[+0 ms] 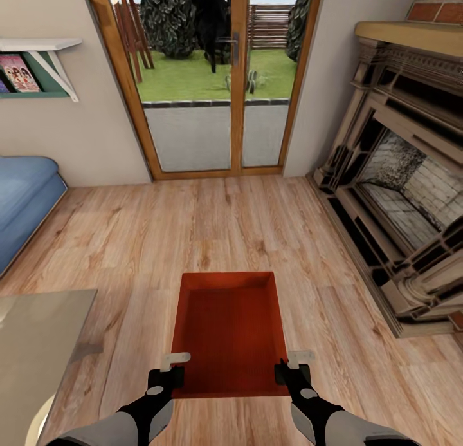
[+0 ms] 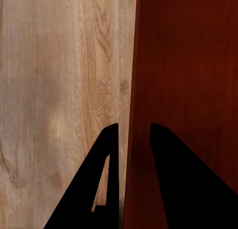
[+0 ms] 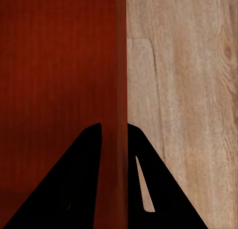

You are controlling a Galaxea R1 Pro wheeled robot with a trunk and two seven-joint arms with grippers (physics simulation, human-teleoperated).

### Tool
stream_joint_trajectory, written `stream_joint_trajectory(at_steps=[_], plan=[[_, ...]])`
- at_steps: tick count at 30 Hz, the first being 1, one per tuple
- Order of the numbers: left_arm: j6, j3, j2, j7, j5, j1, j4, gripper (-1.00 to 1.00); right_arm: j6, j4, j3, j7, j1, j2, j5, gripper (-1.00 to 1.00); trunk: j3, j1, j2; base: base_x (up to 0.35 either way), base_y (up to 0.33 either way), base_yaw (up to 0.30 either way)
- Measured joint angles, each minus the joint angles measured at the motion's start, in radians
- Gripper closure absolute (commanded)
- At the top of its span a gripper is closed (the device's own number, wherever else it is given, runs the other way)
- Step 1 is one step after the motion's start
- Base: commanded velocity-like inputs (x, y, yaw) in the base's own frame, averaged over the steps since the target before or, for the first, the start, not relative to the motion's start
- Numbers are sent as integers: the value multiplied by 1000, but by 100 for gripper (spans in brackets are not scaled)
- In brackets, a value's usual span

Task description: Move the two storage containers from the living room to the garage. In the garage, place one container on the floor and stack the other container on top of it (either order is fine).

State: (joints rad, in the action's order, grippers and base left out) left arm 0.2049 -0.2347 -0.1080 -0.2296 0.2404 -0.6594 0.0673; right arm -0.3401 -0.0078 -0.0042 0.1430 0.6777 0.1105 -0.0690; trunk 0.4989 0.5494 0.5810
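Two claws hold the orange bin (image 1: 226, 333) above the living-room floor (image 1: 257, 221): left claw (image 2: 131, 140) and right claw (image 3: 114, 135) each pinch a side wall, carrying it evenly.

Item count, as observed from within the room: one orange-red storage container (image 1: 226, 330) held above the wood-plank floor (image 1: 244, 221). Two grippers: one left gripper (image 1: 168, 369) and one right gripper (image 1: 290, 367), each with two fingers, one finger (image 2: 110, 154) to either side of a container wall. One glass double door (image 1: 212, 79) comprising two panes. One fireplace (image 1: 399, 176). One blue sofa (image 1: 22, 198). One wall shelf (image 1: 38, 47) on its bracket. One table corner (image 1: 38, 343) at the near left.
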Motion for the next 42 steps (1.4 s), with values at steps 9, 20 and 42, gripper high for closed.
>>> stream_joint_trajectory(at_steps=[9, 20, 42], plan=[[0, 0, 0, 0, 0, 0, 0, 100, 0, 0, 3, -1, 0, 0, 4, 100, -15, 0, 0, 0, 0, 0], [1, -1, 0, 0, 1, 0, 0, 100, -1, 0, 5, -1, 0, 0, 7, 100, -33, 0, 0, 0, 0, 0], [1, -1, -1, -1, 1, 0, 0, 100, -1, 0, 3, -2, 0, -1, 4, 100, -69, 0, 0, 0, 0, 0]])
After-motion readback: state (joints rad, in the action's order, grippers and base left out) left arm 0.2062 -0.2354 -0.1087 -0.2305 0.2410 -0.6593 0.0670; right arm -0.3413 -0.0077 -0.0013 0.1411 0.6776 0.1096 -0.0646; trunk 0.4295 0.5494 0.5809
